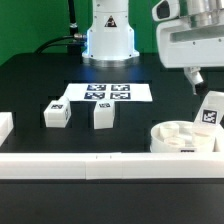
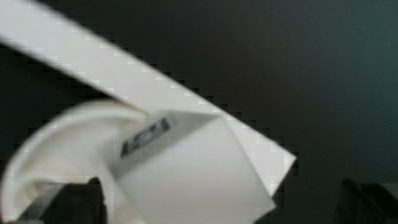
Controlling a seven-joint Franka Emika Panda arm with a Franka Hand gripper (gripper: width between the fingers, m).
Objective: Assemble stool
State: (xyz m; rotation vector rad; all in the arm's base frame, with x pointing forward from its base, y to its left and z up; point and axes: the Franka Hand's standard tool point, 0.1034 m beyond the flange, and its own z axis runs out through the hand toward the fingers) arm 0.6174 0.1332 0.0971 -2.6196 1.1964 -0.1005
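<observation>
The round white seat lies at the exterior view's right, by the front rail. One leg with a black-and-white tag stands on it, leaning slightly. My gripper hangs just above that leg, open and holding nothing. In the wrist view the leg fills the space between my dark fingertips, with the seat behind it. Two more legs rest on the black table toward the exterior view's left.
The marker board lies in front of the robot base. A long white rail runs along the front edge and the right side rail shows as a diagonal strip in the wrist view. Another white rail end sits at the far left.
</observation>
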